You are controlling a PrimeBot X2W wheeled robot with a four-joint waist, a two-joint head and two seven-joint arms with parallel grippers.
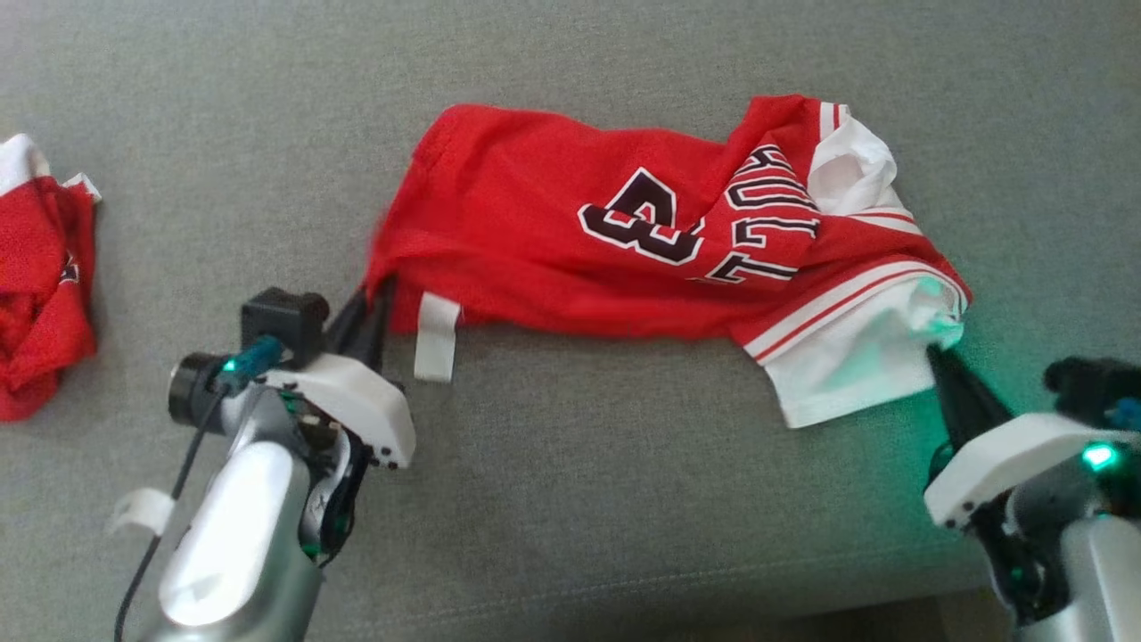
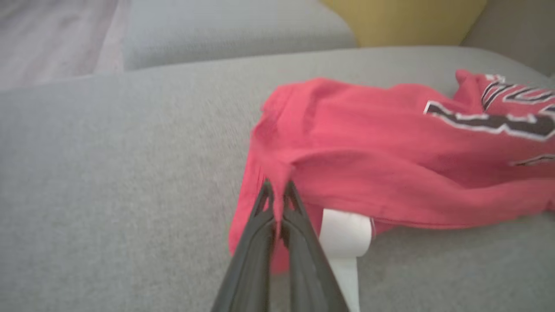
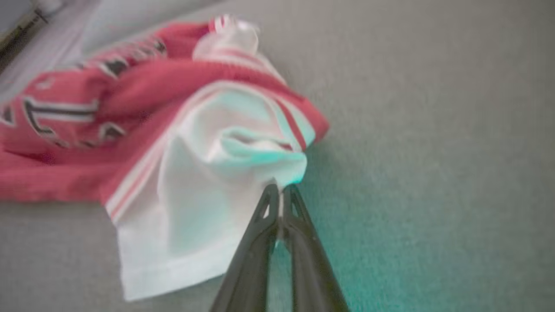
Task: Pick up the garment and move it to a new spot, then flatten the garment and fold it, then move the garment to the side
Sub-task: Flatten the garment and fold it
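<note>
Left end effector [image 1: 379, 290]: closed, fingers pinched together on a fold of red cloth at the garment's left edge; the left wrist view [image 2: 277, 190] shows the cloth gathered between the tips.
Right end effector [image 1: 936, 349]: closed, tips nipping the bunched white cloth at the garment's right end; seen closely in the right wrist view [image 3: 281, 190].
Garment [image 1: 553, 241]: a red jersey with black-and-white number and lettering and white striped trim, stretched sideways between the two end effectors, crumpled at the right end, lying on the cushion.
White tab [image 1: 437, 337]: hangs from the garment's lower edge, just beside the left fingers.
Green light [image 1: 1098, 456]: glows on the right wrist, tinting the white cloth and the cushion near it.
Grey cushion [image 1: 624, 464]: upholstered, carries the garment.
Second red bundle [image 1: 40, 267]: crumpled at the far left, well apart from the garment.
Yellow cushion [image 2: 403, 21]: behind the grey cushion, in the left wrist view.
</note>
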